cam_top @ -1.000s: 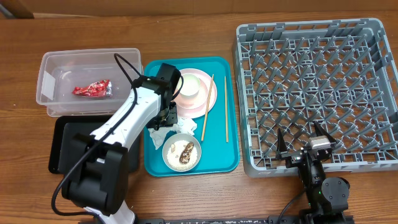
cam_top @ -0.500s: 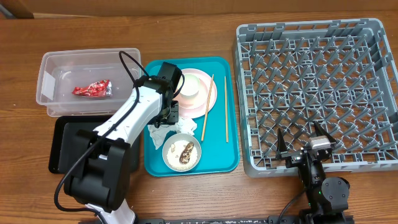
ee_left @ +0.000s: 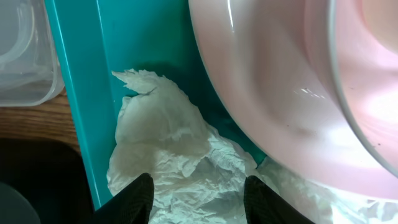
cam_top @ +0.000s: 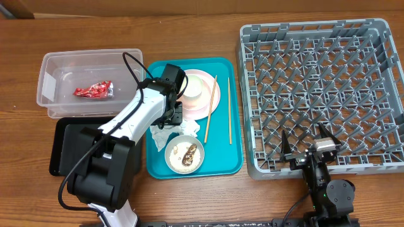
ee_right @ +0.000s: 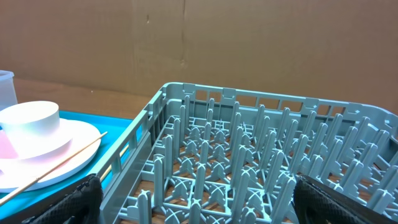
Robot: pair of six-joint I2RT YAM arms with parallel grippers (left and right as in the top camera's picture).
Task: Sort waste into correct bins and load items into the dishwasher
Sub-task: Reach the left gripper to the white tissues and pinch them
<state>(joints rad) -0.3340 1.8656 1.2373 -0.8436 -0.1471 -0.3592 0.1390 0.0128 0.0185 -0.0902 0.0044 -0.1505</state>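
My left gripper [cam_top: 173,117] hangs low over the teal tray's left side, beside the pale pink plate [cam_top: 213,101]. Its jaws stand open above a crumpled white napkin [ee_left: 168,149], one fingertip [ee_left: 140,198] on each side, without pinching it. The plate's rim [ee_left: 261,87] fills the right of the left wrist view. A cream cup [cam_top: 192,88] stands on the plate. Two chopsticks [cam_top: 210,108] lie to its right. A grey-white bowl [cam_top: 184,155] holds rice and a brown scrap. My right gripper [cam_top: 307,152] rests wide open at the front edge of the grey dish rack [cam_top: 322,82].
The clear tub [cam_top: 60,79] at the far left holds a red-and-white wrapper [cam_top: 93,90]. The black tray [cam_top: 63,151] lies in front of it, partly under my left arm. The teal serving tray [cam_top: 233,161] sits between the bins and the rack.
My left gripper's jaws have spread wider over the napkin and the wrist has shifted slightly. The right arm has not moved.
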